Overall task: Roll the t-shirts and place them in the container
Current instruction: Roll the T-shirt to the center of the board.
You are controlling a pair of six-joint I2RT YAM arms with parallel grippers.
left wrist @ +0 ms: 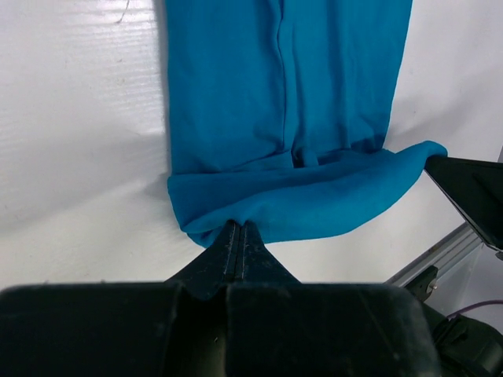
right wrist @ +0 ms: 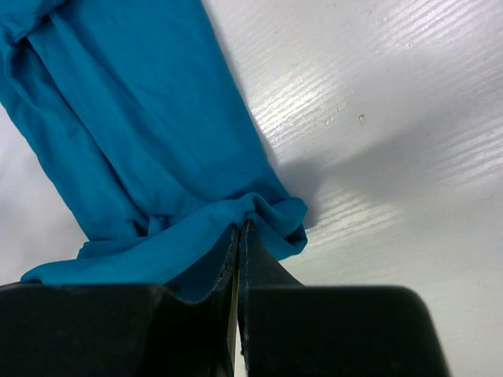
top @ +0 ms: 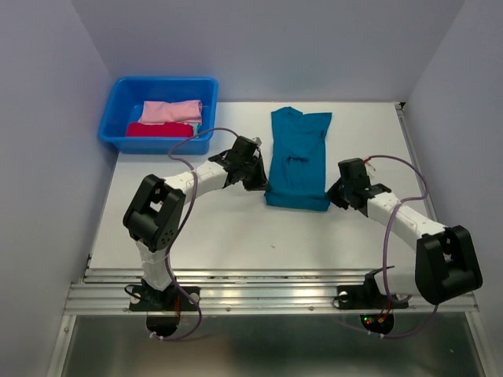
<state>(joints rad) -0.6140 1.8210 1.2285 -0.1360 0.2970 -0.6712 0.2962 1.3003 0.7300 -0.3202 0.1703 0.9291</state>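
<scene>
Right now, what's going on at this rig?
Both arms are on the teal t-shirt, which lies folded into a long strip. The left gripper and right gripper are each shut on a near-hem corner, with the first turn of the roll just started. A pink bundle and a red bundle sit in the blue tub.

We see the teal t-shirt (top: 299, 157) folded into a narrow strip, its near hem rolled over once; the pink bundle (top: 174, 111) and the red bundle (top: 157, 129) lie touching, well apart from it.
</scene>
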